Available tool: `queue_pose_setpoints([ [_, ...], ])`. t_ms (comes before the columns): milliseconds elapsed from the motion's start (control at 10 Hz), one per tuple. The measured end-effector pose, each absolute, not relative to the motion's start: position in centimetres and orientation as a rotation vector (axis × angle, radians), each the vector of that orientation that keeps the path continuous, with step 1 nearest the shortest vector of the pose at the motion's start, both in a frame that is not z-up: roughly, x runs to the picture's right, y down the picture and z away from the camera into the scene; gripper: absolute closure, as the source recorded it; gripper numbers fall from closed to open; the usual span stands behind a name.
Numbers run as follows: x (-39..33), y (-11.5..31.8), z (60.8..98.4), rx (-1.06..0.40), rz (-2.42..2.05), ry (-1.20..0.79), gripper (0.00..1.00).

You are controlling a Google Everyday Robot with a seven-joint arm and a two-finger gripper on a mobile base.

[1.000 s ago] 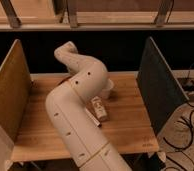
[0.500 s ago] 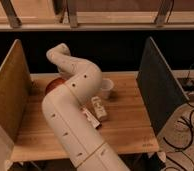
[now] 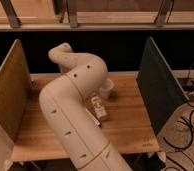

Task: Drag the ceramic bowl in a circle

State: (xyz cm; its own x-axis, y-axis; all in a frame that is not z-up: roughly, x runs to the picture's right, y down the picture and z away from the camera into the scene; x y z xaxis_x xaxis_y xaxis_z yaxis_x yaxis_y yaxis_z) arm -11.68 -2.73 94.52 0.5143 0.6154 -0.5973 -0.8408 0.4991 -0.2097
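Swung since a moment ago, the arm [image 3: 72, 110] now covers the ceramic bowl, whose red edge showed left of the white cup [image 3: 106, 91]. The gripper is hidden behind the arm, left of that cup; its grip cannot be told.

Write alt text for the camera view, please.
A thick white robot arm snakes from the bottom edge up across a wooden table between a tan panel and a dark panel. Its gripper is hidden behind the arm's far end, and no ceramic bowl shows. A small white cup and a pale object sit beside the arm.
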Motion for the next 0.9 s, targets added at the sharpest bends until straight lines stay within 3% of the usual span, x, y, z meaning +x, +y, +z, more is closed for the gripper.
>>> queue_pose_setpoints([
  [400, -5.9, -3.6, 93.1, -0.444, 0.999, 0.614, 1.0],
  [900, -6.7, -7.3, 96.5, -0.363, 0.996, 0.548, 1.0],
])
